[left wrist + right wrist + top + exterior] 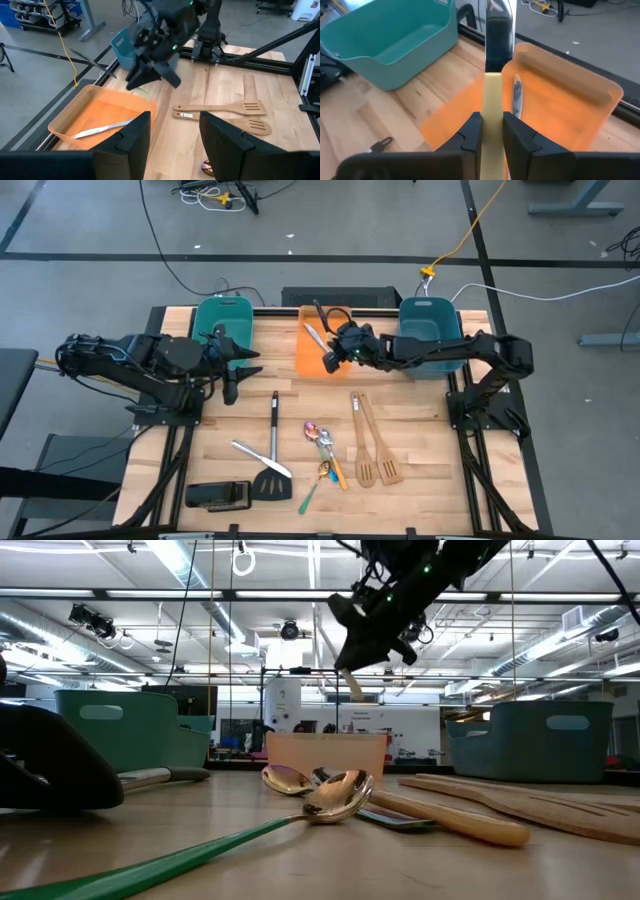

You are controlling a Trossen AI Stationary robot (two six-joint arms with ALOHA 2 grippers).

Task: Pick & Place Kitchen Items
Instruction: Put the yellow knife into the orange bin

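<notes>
My right gripper (332,360) hangs over the near right part of the orange bin (322,345), shut on a utensil (497,55) with a pale cream handle and a dark, shiny front part. That front part reaches out over the bin (555,100). A silver knife (516,97) lies on the bin's floor. My left gripper (232,385) waits open above the table's left side, in front of the left teal bin (222,320). On the table lie a black spatula with a steel handle (272,450), a silver knife (255,452), spoons (322,442) and two wooden spatulas (372,442). My right gripper pinches the utensil's cream handle (492,100) between its two fingers (470,130). The fingers come slanting down from the table's right side and lie along the utensil, whose dark front part (318,312) sticks out ahead of them. The utensil is lifted clear, above the orange bin.
A second teal bin (430,330) stands at the far right, under my right arm. A flat black block (218,496) lies at the near left corner. Bare wood shows between the bins and the utensils.
</notes>
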